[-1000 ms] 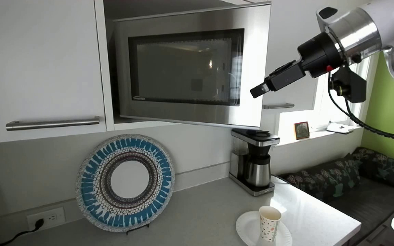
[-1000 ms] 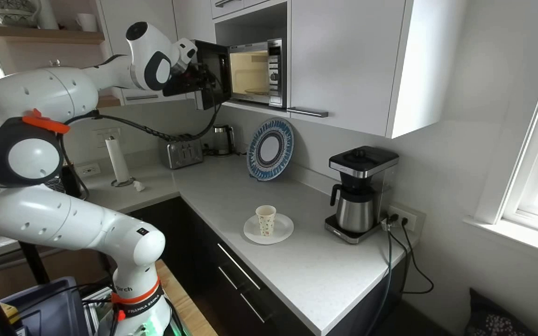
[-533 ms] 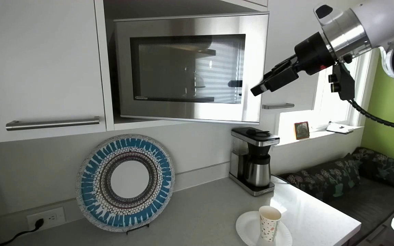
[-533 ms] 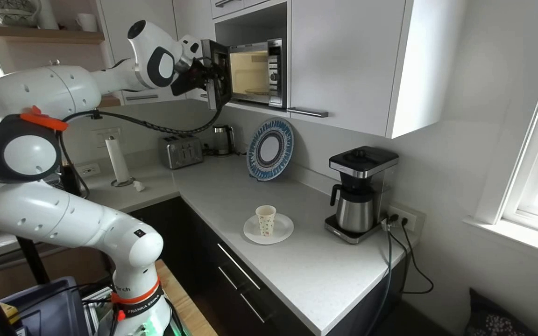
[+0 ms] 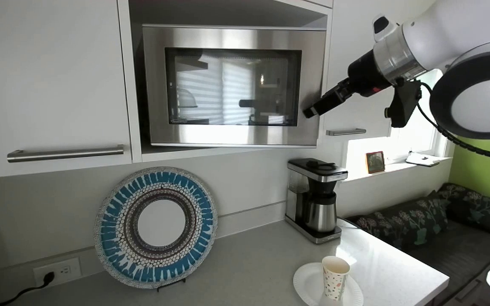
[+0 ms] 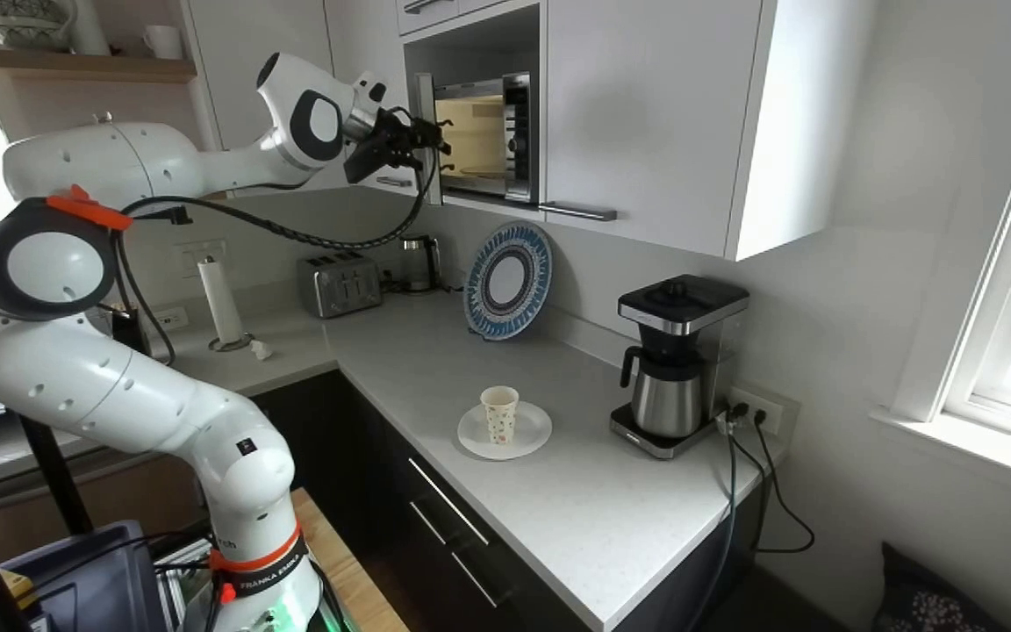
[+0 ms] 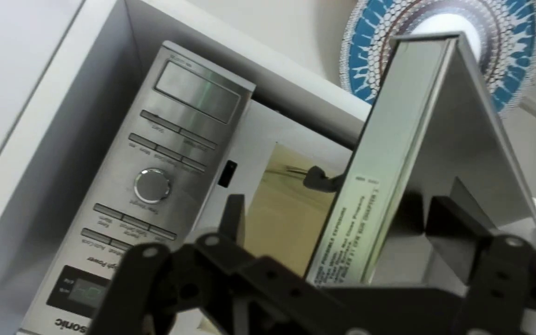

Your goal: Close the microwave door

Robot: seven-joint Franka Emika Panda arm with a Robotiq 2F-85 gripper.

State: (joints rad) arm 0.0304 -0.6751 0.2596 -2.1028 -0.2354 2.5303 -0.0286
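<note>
The microwave door (image 5: pixel 228 135), a steel frame around dark glass, stands partly open in an exterior view. Its edge shows in the other exterior view (image 6: pixel 426 98) and, with a printed label, in the wrist view (image 7: pixel 389 135). The microwave (image 6: pixel 518 140) sits in a cabinet niche with its lit cavity exposed; its control panel fills the left of the wrist view (image 7: pixel 193 95). My gripper (image 7: pixel 335 208) is open around the door's free edge, one finger on the cavity side and one at the outer face, nearly touching it or touching. It also shows in both exterior views (image 5: pixel 309 112) (image 6: pixel 447 145).
White cabinet doors (image 5: pixel 49 85) flank the niche. Below, on the counter (image 5: pixel 253 263), stand a patterned round plate (image 5: pixel 113 221), a coffee maker (image 5: pixel 313 199) and a paper cup (image 5: pixel 334 280) on a paper plate. A cable hangs under the wrist.
The door has swung inward toward the microwave over the last second. My arm and gripper have moved along with its free edge toward the niche.
</note>
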